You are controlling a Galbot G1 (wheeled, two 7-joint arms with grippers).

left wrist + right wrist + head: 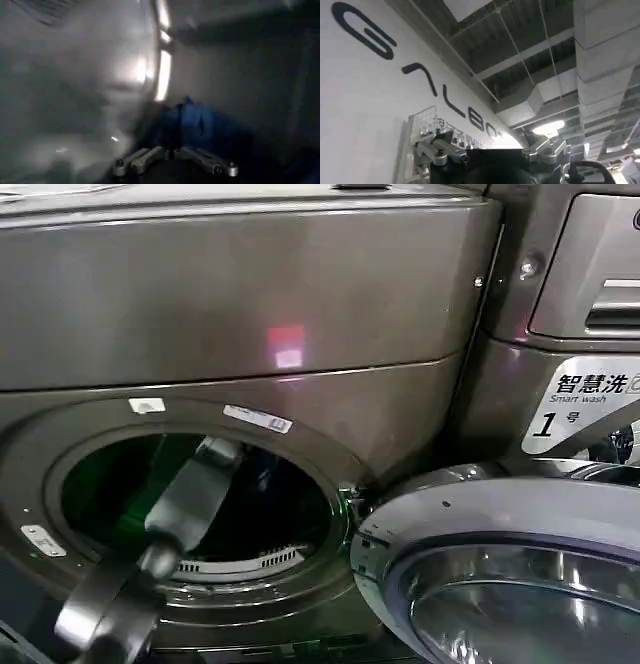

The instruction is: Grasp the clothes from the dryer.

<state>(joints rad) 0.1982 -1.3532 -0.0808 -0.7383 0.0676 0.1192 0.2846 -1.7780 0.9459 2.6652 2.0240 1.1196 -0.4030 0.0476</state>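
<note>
Left arm (150, 554) fills the near corner of the head view and runs up through the dryer opening (195, 509) into the dark drum. Door (500, 574) hangs swung open to the right, glass facing the camera. From the left wrist view we see the left gripper (175, 161) with fingers (134, 161) shut, blue cloth pinched between them, and blue clothes (192, 122) bunched just beyond the tips against the drum wall (75, 90). The fingertips touch the cloth.

We judge the step as moving the cloth already gripped. To do it well we keep the fingers shut and draw the blue cloth out steadily, so the pads keep hold of the fabric. We keep clear of the shiny drum wall on one side, and open only once the cloth is clear of the dryer.

Right gripper (485, 160) is parked, pointed up at the ceiling beside a lettered wall (365, 90); its fingers are open.
</note>
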